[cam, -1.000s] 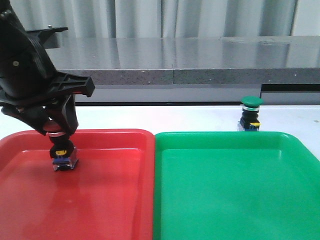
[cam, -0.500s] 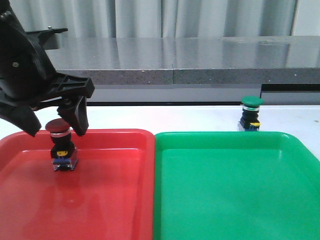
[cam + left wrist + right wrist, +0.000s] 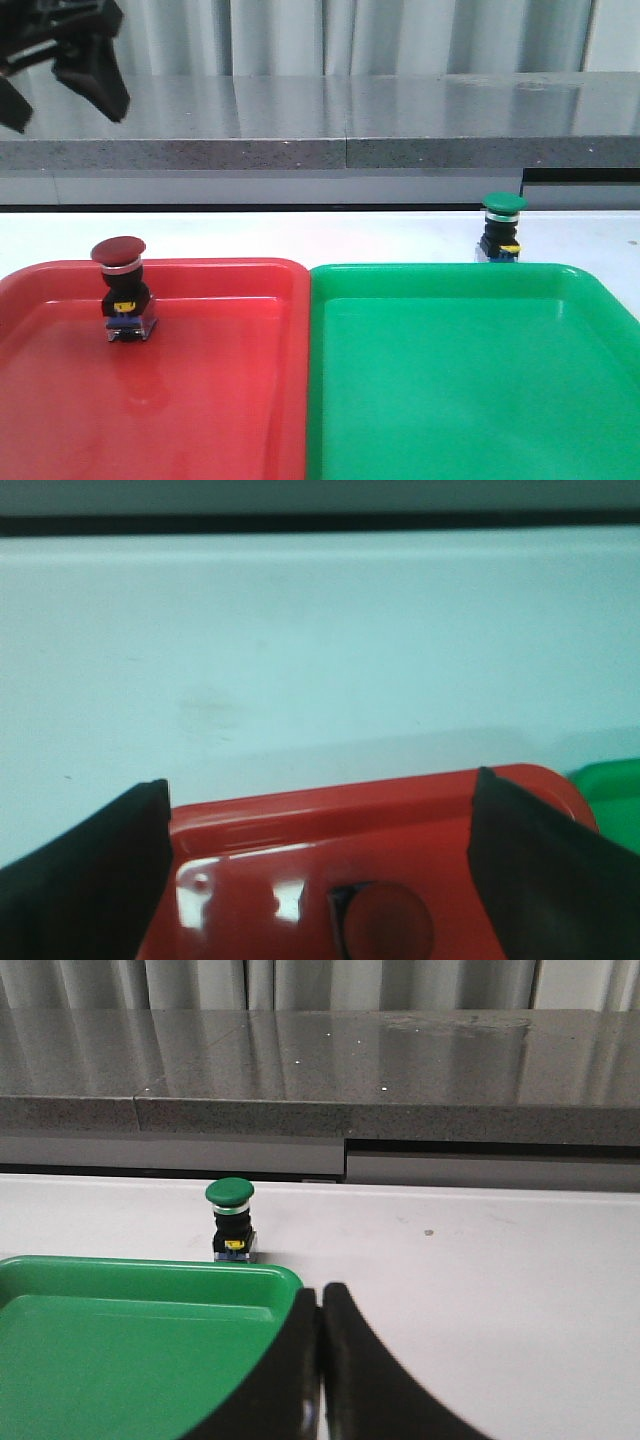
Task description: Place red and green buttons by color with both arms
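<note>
a white bench (image 3: 300,235) runs before a grey stone ledge (image 3: 380,115) and pale curtains. on it lie a red tray (image 3: 200,400) and a green tray (image 3: 470,400), side by side, edges touching. the left gripper (image 3: 62,75) hangs high over the bench's far left corner, fingers spread and empty. the right gripper (image 3: 321,1360) sits with fingers pressed together, holding nothing. the red button (image 3: 122,290) stands upright near the red tray's far left corner. the green button (image 3: 500,230) stands upright on the bench just beyond the green tray's far edge.
</note>
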Robot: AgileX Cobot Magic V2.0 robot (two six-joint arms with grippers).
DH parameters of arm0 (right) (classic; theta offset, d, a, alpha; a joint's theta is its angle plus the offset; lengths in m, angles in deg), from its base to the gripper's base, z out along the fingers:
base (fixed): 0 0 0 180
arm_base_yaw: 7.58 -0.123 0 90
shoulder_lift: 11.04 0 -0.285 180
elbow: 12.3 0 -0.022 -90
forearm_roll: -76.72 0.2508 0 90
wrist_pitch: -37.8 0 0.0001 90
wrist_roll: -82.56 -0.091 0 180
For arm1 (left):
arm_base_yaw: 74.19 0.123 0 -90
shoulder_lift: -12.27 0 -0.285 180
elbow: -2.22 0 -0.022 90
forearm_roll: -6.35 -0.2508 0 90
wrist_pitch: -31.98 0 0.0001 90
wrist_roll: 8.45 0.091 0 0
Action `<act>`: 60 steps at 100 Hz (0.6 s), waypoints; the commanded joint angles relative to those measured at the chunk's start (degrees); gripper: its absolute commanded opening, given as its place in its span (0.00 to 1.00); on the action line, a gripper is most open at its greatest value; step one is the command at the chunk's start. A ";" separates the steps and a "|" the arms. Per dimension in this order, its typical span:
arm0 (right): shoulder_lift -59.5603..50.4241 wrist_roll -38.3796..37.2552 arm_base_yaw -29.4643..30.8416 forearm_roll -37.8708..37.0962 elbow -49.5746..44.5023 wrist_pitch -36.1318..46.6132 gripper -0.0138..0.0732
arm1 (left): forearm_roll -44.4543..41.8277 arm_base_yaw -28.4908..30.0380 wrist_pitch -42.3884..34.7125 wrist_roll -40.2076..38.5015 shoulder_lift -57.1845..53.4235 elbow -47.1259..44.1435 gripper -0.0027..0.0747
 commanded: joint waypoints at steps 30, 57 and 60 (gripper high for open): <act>-1.33 0.33 0.31 0.07 0.77 4.66 0.08 | -1.78 5.05 -8.48 -0.68 -18.60 -8.01 0.78; -1.33 0.33 0.31 0.07 0.77 4.66 0.08 | -1.87 5.05 -12.63 -0.68 -34.47 -20.69 0.76; -1.33 0.33 0.31 0.07 0.77 4.66 0.08 | -2.00 5.05 -13.05 -0.68 -36.57 -22.14 0.76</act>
